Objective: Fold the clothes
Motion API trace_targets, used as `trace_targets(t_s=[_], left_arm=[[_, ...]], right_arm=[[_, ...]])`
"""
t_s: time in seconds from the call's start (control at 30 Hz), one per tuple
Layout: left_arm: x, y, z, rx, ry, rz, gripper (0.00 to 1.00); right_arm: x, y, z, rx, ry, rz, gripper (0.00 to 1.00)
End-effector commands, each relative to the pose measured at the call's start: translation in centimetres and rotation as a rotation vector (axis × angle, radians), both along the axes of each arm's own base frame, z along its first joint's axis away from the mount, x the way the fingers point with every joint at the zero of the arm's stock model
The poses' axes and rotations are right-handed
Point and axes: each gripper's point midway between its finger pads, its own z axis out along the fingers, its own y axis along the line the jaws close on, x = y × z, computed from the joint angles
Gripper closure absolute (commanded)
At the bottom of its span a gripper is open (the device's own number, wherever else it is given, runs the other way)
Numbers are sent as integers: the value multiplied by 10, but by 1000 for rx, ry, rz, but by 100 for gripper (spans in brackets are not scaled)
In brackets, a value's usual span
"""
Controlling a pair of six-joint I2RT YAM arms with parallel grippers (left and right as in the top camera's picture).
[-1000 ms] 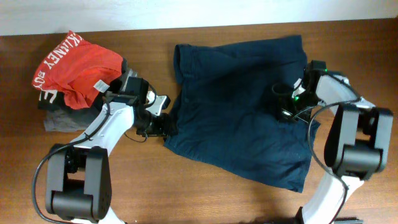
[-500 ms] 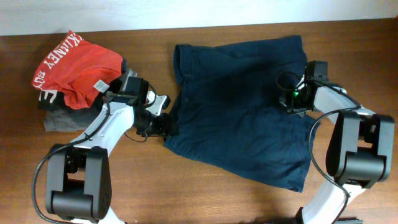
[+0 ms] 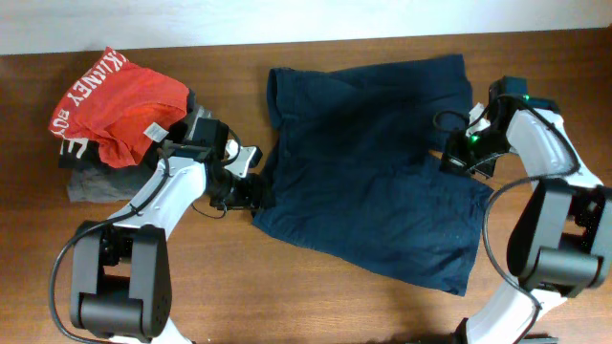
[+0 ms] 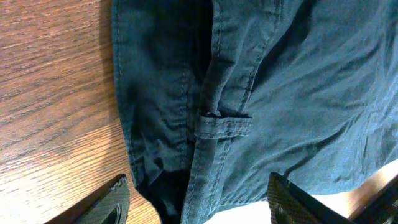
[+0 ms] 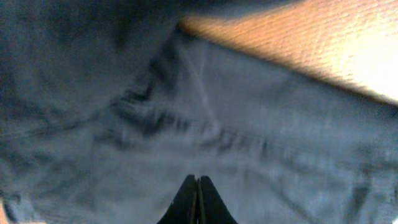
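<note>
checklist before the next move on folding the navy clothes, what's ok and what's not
1. Left claw open: ok, straddling the navy garment at its left edge.
2. Left claw gripping cloth: not ok, not closed yet.
3. Right claw ready to grasp: not ok, shut, no cloth between its tips.
4. Garment spread on the table: ok.
5. Red garment out of the way: ok, apart at far left.
6. Layers under left claw: cannot tell.
</note>
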Motion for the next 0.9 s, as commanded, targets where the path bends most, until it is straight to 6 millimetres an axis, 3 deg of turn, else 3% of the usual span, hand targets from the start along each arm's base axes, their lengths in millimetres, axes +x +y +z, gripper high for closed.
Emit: trace_targets(t_s=[0.0, 0.17, 0.3, 0.43, 0.63, 0.8, 0.87], left_arm=[[5, -4, 13, -24, -34, -2, 29], [4, -4, 13, -24, -33, -2, 29], [4, -4, 13, -23, -31, -2, 28], [6, -4, 14, -25, -40, -2, 25], [7, -4, 14, -26, -44, -2, 20], [7, -4, 14, -26, -45, -2, 18], [7, -4, 14, -26, -44, -2, 14]], right_arm=[[-22, 14, -16, -9, 60, 68, 96], [-61, 11, -64, -88, 194, -60, 96], [-76, 10, -89, -96, 222, -168, 96], [-64, -1, -107, -152, 147, -233, 96], [-27, -20, -116, -204, 15, -292, 96], [-3, -25, -101, -199, -49, -260, 96], [6, -16, -87, -144, -70, -183, 96]])
